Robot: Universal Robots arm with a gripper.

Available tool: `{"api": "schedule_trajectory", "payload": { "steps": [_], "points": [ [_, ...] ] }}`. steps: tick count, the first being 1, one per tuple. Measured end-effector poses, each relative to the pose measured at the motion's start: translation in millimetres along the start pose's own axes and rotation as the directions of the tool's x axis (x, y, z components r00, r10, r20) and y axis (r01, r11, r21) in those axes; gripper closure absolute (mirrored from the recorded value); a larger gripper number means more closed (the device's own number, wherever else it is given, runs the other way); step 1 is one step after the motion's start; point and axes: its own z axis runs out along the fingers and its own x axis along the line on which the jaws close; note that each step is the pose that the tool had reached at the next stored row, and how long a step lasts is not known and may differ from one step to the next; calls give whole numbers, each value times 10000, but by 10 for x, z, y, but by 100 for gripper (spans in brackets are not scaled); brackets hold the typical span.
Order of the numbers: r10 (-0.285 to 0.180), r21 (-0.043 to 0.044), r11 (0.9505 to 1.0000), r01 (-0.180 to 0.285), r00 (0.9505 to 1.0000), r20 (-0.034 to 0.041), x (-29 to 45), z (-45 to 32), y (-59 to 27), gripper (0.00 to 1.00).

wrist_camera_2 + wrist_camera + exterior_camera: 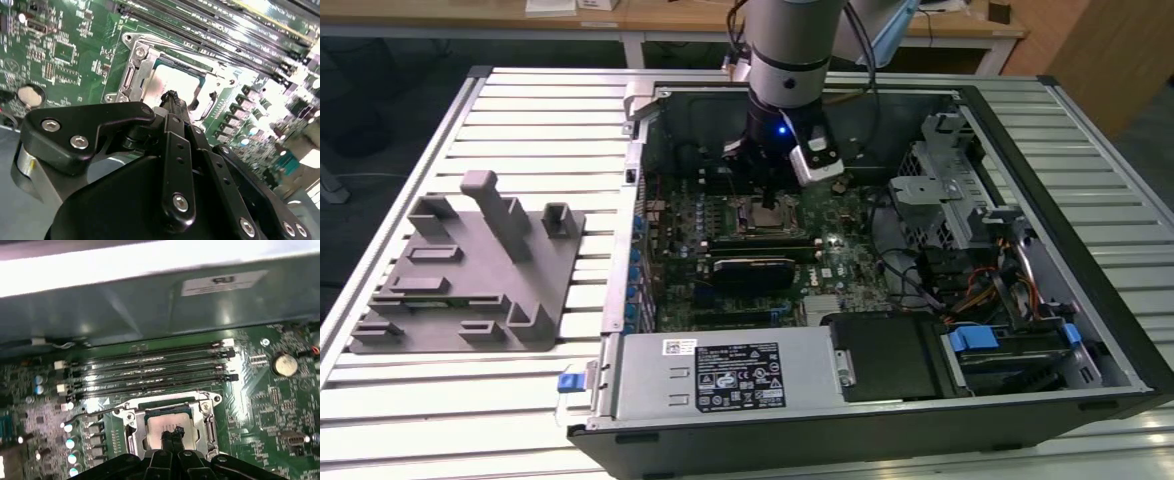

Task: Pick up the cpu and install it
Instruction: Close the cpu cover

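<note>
The cpu (157, 424) is a pale silvery square lying flat inside the metal frame of the motherboard socket (207, 412), and it is also seen in the second wrist view (175, 79). My gripper (172, 434) hangs right over it with its black fingertips pressed together, nothing between them. The tips sit at the cpu's middle, touching it or just above it. In the second wrist view the gripper (171, 96) points down at the same spot. In the exterior view the arm reaches into the open computer case, with the gripper (766, 198) above the socket (769, 214).
The socket's thin lever (92, 412) stands off to one side. Memory slots (150, 371) and a coin battery (283, 364) flank the socket. The case walls (630, 190) surround the board. A black block (754, 270) and the power supply (720, 375) lie nearer the exterior camera. A grey fixture (467, 270) stands outside, on the exterior view's left.
</note>
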Motion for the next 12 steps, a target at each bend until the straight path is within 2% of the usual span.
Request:
{"api": "schedule_trajectory", "payload": {
  "steps": [5, 12],
  "points": [
    [-790, 12, 9969, 790, 9969, -28, 0, 6, -1, 89],
    [-856, 11, 9963, 856, 9963, -30, -4, 18, -32, 89]
  ]
}}
